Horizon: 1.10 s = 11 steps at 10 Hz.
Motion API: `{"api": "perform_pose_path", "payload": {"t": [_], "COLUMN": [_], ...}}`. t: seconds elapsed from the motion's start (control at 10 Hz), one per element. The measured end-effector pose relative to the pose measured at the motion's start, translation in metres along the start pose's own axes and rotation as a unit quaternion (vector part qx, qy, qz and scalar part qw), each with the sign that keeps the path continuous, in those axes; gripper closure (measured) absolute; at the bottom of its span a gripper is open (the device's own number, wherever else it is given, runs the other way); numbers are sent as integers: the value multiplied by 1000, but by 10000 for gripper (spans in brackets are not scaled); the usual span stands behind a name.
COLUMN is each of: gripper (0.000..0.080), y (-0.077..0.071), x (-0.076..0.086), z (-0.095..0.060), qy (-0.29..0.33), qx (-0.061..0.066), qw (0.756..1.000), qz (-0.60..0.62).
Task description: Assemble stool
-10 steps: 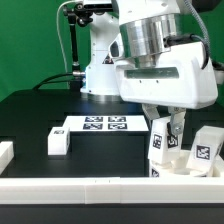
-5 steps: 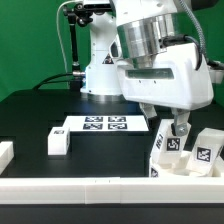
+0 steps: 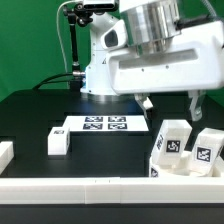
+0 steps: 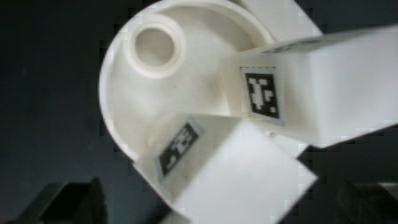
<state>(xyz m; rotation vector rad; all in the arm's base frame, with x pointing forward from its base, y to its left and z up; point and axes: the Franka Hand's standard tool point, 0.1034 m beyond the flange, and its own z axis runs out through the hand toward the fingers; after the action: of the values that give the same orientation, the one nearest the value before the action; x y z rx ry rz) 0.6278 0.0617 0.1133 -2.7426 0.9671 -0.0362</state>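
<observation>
The white round seat (image 4: 151,85) lies flat at the exterior view's right (image 3: 193,170), with a round hole near its rim. Two white legs with tag markers stand upright on it (image 3: 172,143) (image 3: 207,148); the wrist view shows them from above (image 4: 294,85) (image 4: 222,165). A third leg (image 3: 58,141) lies on the table at the exterior view's left. My gripper (image 3: 172,102) hangs above the two standing legs, open and empty, its dark fingertips (image 4: 75,200) on either side of the nearer leg and clear of it.
The marker board (image 3: 100,124) lies mid-table. A long white rail (image 3: 100,186) runs along the front edge, and a white block (image 3: 5,152) sits at the left edge. The robot base (image 3: 100,70) stands behind.
My gripper has let go of the leg it held over the seat, opened and risen. That leg now stands alone beside the other one.
</observation>
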Motion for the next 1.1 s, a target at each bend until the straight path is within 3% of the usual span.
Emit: {"api": "perform_pose_path", "payload": {"t": [0.5, 0.7, 1.1], "gripper": [150, 150, 150], "y": [2, 0, 1], "x": [0, 1, -2], "z": [3, 7, 10], "qy": [0, 17, 16], "qx": [-5, -27, -38], "qw": [985, 955, 902], "qz": [-170, -295, -430]}}
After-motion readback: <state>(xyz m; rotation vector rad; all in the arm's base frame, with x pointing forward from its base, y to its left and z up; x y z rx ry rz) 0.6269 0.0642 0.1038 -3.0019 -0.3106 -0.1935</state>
